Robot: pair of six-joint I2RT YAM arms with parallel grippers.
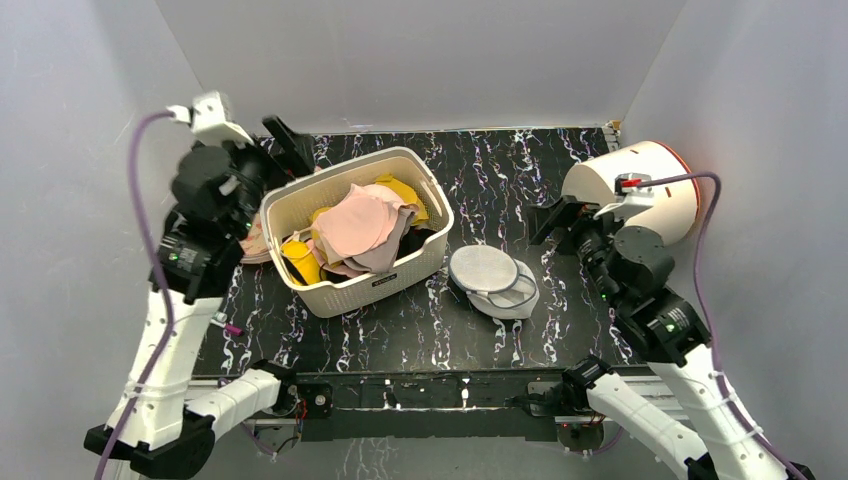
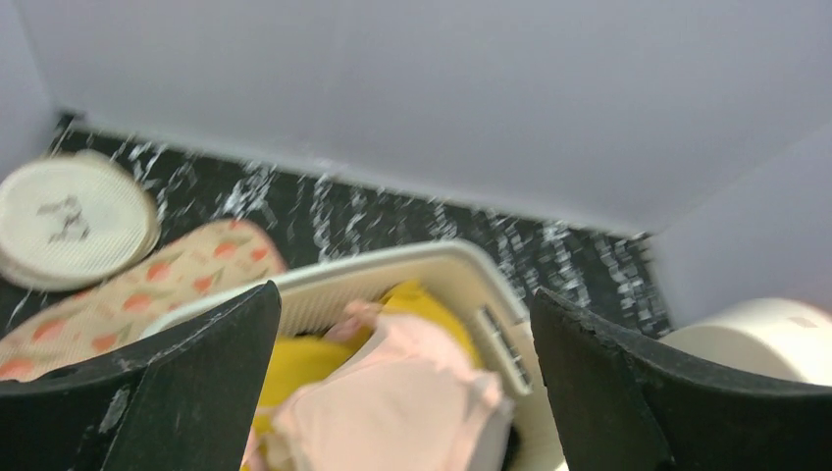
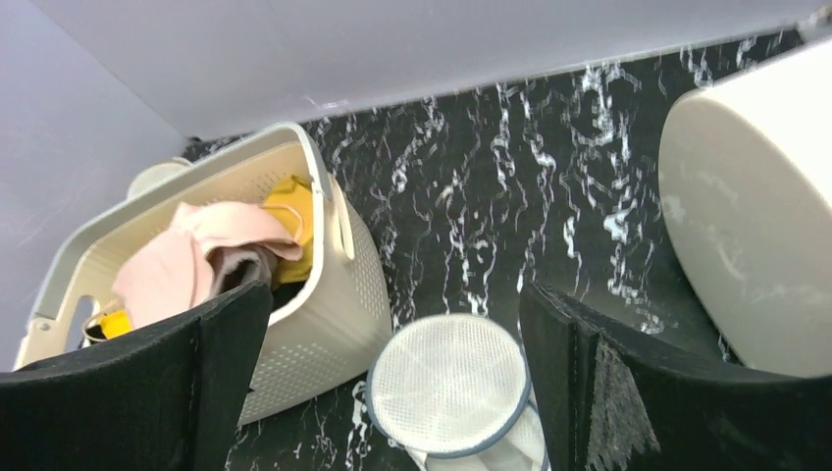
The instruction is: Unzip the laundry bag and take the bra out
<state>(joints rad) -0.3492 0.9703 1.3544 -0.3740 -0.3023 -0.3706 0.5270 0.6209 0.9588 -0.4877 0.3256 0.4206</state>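
Observation:
The laundry bag (image 1: 493, 281) lies on the black marbled table just right of the basket, its round mesh lid (image 3: 449, 384) sitting askew over the slumped white body. The pale pink bra (image 1: 358, 222) lies on top of the pile in the basket, also seen in the left wrist view (image 2: 392, 412) and the right wrist view (image 3: 182, 265). My left gripper (image 1: 282, 150) hangs open over the basket's back left corner, with nothing between its fingers (image 2: 177, 383). My right gripper (image 1: 553, 216) is open and empty, raised to the right of the bag, and its wrist view looks down on the lid.
The cream perforated basket (image 1: 370, 285) also holds a yellow bra (image 1: 404, 190). A flat cream disc (image 2: 69, 218) and a pink patterned disc (image 2: 128, 294) lie behind the basket on the left. A large white drum (image 1: 640, 185) stands at the right wall.

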